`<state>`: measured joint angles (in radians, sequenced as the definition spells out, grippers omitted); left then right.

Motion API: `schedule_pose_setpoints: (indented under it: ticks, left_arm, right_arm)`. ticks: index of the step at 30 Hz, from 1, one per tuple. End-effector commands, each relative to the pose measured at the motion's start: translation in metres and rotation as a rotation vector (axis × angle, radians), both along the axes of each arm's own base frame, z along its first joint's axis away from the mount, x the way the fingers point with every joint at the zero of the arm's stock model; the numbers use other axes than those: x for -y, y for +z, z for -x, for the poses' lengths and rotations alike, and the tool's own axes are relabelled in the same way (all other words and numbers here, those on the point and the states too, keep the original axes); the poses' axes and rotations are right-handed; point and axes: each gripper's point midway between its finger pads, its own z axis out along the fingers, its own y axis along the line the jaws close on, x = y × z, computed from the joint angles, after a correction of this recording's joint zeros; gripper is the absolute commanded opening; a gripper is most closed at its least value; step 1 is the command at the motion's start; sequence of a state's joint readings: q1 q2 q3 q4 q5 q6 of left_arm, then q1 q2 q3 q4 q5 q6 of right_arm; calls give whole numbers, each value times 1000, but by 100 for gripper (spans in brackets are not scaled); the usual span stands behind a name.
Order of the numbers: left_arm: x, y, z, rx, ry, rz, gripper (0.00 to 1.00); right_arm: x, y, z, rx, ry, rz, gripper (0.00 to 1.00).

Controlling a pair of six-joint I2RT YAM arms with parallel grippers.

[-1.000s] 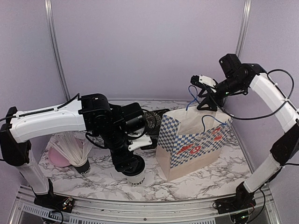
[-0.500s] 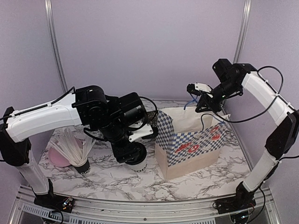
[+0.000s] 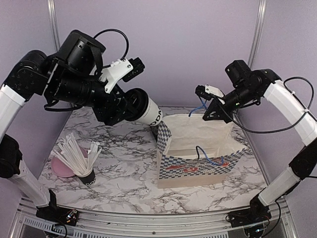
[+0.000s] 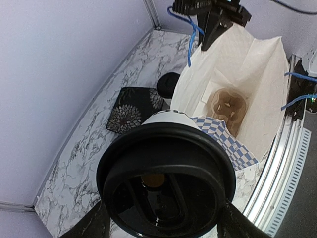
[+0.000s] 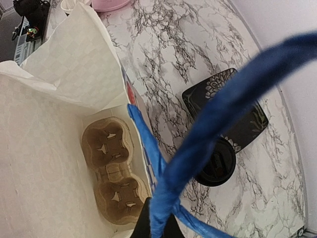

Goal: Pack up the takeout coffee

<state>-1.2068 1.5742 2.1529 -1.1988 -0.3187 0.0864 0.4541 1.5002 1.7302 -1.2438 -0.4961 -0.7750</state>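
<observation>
The left claw (image 3: pixel 133 105) is closed around a white paper cup (image 3: pixel 151 114) with a round black plastic lid (image 4: pixel 166 188). This cup is up in the air, tipped on its side, just above the left edge of the paper bag (image 3: pixel 198 166). The bag is white inside and has blue and white squares outside, and it stands open. At its bottom lies a brown cardboard tray (image 5: pixel 113 173) with two round holes. The right claw (image 3: pixel 210 110) is pinched shut on the bag's blue string handle (image 3: pixel 199 105). The other cup (image 4: pixel 168 84) stands on the swirly marble worktop (image 3: pixel 124 148) behind the bag, by a black flowery square (image 4: pixel 131 109)
</observation>
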Motion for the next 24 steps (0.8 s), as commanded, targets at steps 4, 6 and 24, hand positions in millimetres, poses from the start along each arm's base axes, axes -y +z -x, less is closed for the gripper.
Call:
schedule_pose_setpoints:
  ticks: [4,6,24]
  left_arm:
    - [38,28,26,0,-157,110,57]
    - [56,26,29,10,-200,109,57]
    - [130,-90,-2,118,-165,-241,54]
  right_arm:
    - [-18,8,-3,-21,-20,-66,0]
    - [-21,10,-2,-34,-16,-81,0]
    - [-33,37,31,-61,86,-191,4]
